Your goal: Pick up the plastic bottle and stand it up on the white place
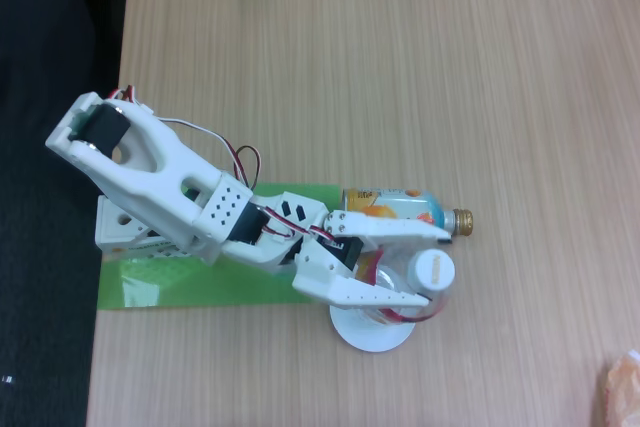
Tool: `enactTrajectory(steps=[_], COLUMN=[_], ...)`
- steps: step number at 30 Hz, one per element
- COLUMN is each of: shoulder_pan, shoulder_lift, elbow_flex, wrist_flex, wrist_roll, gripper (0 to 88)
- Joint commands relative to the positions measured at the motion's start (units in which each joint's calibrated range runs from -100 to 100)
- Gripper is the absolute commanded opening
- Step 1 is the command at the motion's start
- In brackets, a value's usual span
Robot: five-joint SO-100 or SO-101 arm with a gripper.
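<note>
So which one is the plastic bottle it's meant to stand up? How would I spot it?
Find the white robot arm reaching across the wooden table, and follow it to its gripper. The plastic bottle stands there on the white plate, between the fingers. It is clear with a white cap and red label, unlike the light-blue, gold-capped bottle lying on its side just behind.

light: bright, even | shadows: faint, soft | focus: slightly soft | glare: none

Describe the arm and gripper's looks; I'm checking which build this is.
The arm is white 3D-printed plastic with black servo motors in the joints, a perforated panel mid-arm, and red, white and black cables looping outside. The gripper has two white fingers, one with a toothed edge.
</note>
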Motion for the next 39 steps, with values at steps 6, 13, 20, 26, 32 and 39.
enactTrajectory(steps=[6,13,20,26,32,39], shoulder_pan=[-0.1,-0.1,0.0,-0.1,-0.2,0.2], shoulder_lift=[-0.4,-0.5,-0.5,-0.6,-6.3,-17.1], elbow_flex=[-0.1,-0.1,0.0,0.0,0.5,8.1], wrist_flex=[-0.3,-0.4,-0.1,-0.4,0.4,0.4], wrist_roll=[-0.1,-0.4,-0.4,-0.4,-0.6,-0.9], gripper=[27.6,27.7,32.7,39.9,40.3,40.4])
